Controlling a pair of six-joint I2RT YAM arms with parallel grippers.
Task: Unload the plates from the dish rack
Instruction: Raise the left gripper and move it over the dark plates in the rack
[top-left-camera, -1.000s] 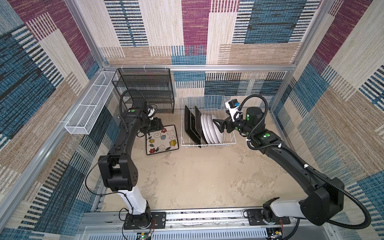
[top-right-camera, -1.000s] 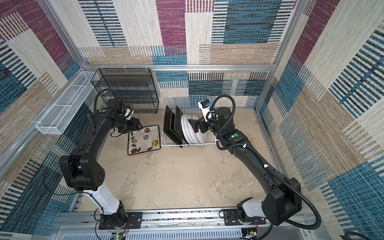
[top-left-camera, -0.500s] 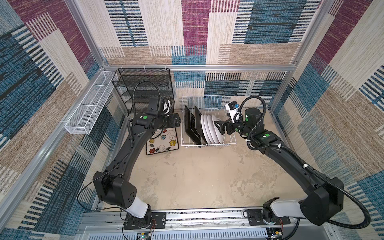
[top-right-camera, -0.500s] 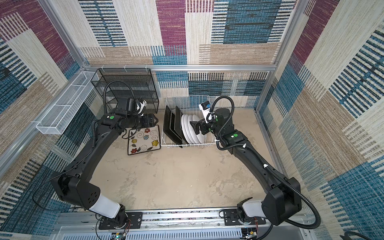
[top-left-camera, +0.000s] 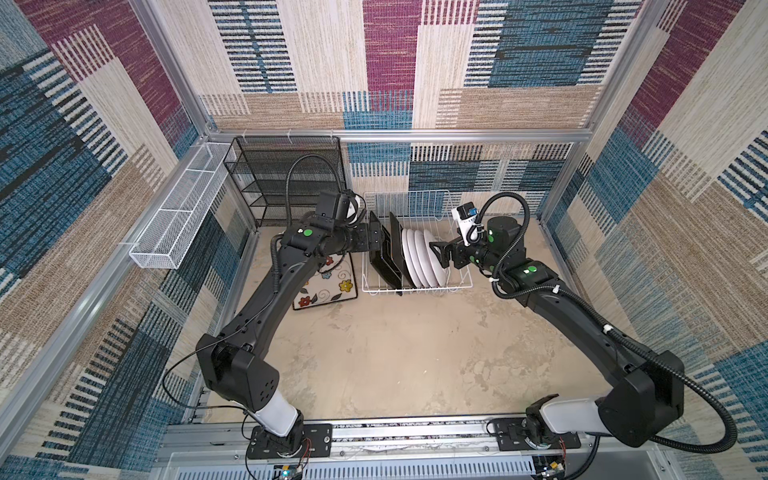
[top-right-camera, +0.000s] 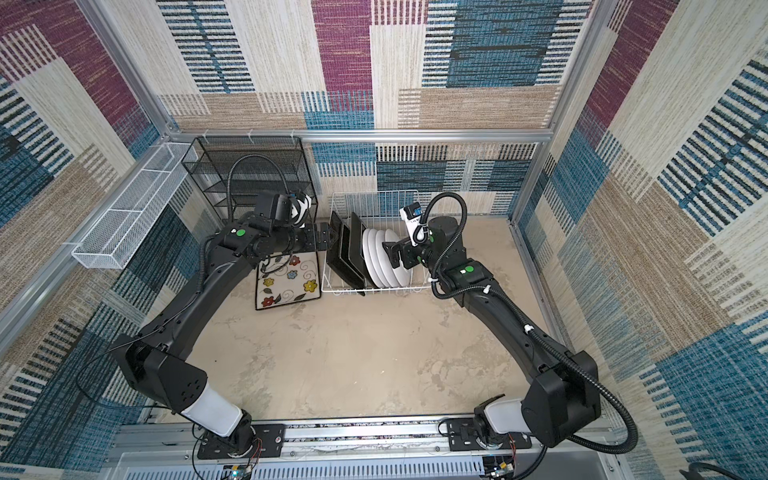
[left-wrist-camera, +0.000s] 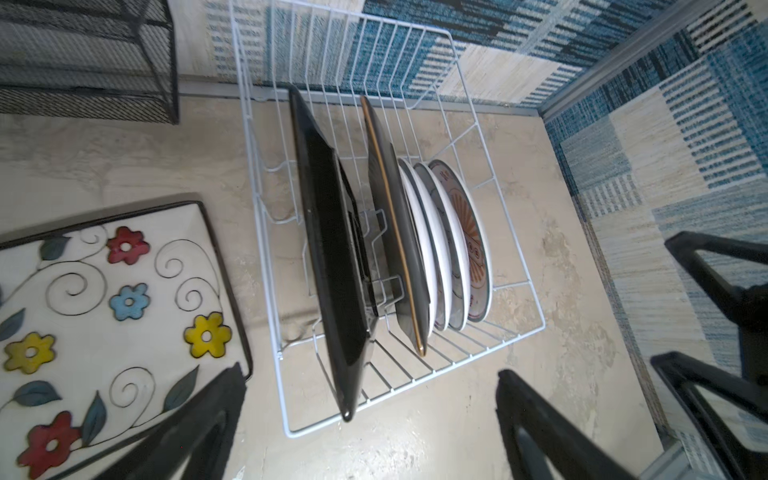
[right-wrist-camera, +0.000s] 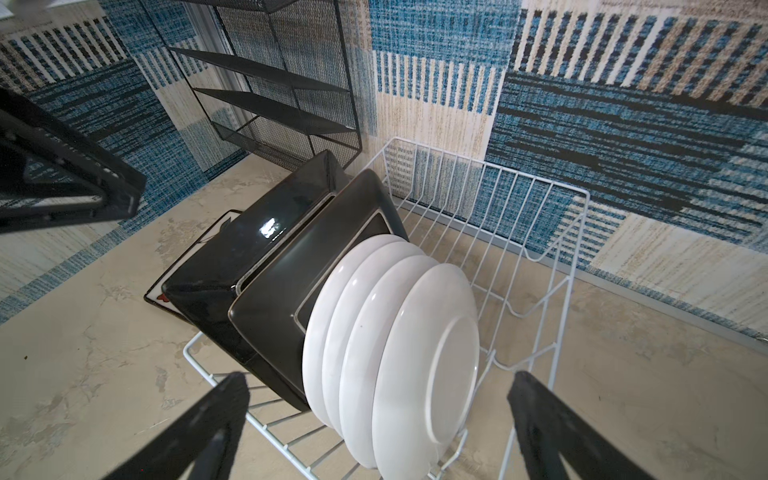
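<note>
The white wire dish rack stands at the back of the table. In it, two black-backed square plates stand upright on the left, with several round white plates to their right. A third square plate lies face up on the table left of the rack, showing its flowers. My left gripper is open and empty at the outermost black plate's top edge. Facing the round plates from the right, my right gripper is open and empty.
A black mesh shelf unit stands in the back left corner beside the rack. A long white mesh basket hangs on the left wall. Bare tabletop stretches in front of the rack between the two arms.
My left arm has swung right, from above the flowered plate on the table to the rack's left side, and its jaws have opened wider. The right arm has barely moved.
</note>
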